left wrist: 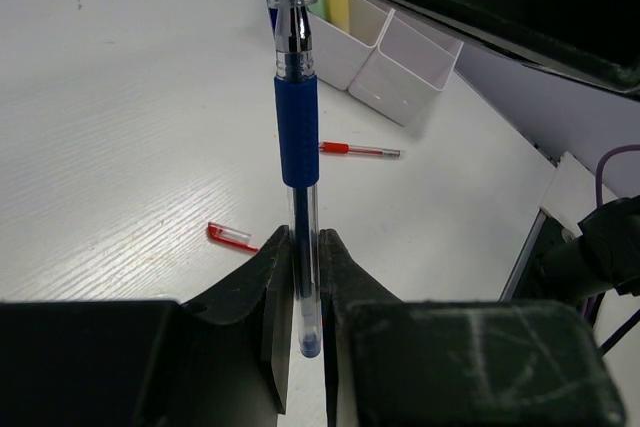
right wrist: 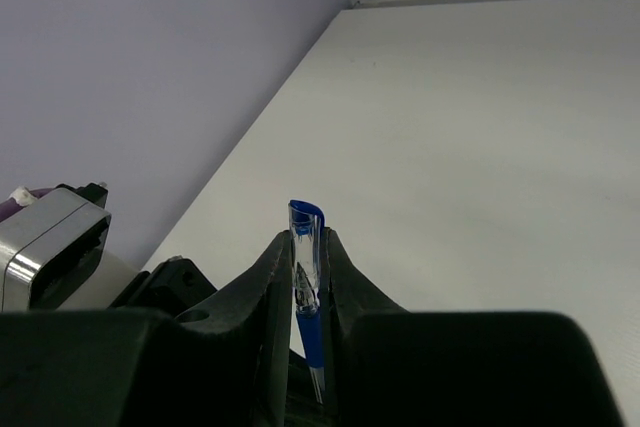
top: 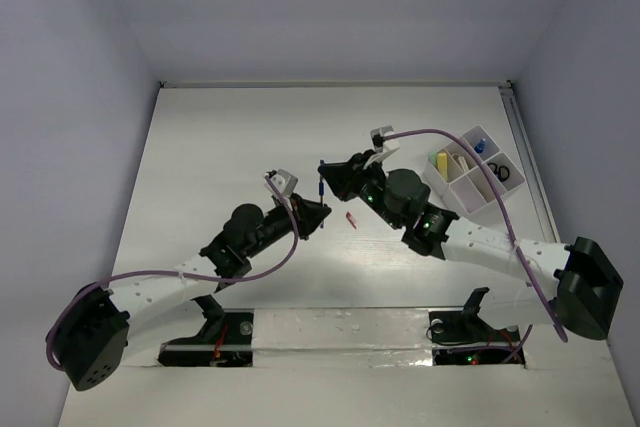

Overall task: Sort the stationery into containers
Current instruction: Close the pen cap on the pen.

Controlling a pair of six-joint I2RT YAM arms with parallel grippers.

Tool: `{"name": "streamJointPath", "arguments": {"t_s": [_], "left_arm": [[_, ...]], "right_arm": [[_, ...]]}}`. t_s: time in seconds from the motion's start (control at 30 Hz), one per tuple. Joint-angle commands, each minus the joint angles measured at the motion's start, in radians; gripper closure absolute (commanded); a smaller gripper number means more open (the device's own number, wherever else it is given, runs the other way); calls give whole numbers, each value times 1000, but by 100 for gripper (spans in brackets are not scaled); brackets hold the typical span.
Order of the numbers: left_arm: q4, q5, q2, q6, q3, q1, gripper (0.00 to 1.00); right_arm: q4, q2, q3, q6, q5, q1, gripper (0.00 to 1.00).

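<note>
A blue-white pen (left wrist: 298,132) hangs in the air between both arms, above the middle of the table. My left gripper (left wrist: 305,239) is shut on its clear rear barrel. My right gripper (right wrist: 308,239) is shut on the pen's (right wrist: 306,227) clear capped tip. In the top view the two grippers meet nose to nose, left (top: 320,211) and right (top: 326,177), with the pen (top: 320,190) short and blue between them. The white organiser tray (top: 432,179) stands to the right, holding a pale yellow marker (top: 440,160) and black scissors (top: 503,174).
A red pen (left wrist: 360,150) lies on the table below the pen, near the tray (left wrist: 400,62). A small red and clear bit (left wrist: 230,236) lies closer to my left gripper, and it also shows from above (top: 351,219). Walls enclose the table on three sides.
</note>
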Motion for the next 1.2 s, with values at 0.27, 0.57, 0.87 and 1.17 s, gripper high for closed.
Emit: {"name": "streamJointPath", "arguments": {"t_s": [0.27, 0.57, 0.87, 1.17], "left_arm": [[35, -9, -55, 11, 8, 4, 100], [35, 22, -87, -27, 8, 14, 100], [12, 36, -135, -64, 75, 14, 100], [-9, 34, -162, -83, 189, 14, 100]], "right_arm": [[-66, -19, -54, -10, 2, 71, 100], [-135, -46, -103, -33, 80, 145, 100], [-169, -63, -152, 44, 51, 168, 100], [-202, -99, -241, 146, 48, 210, 100]]}}
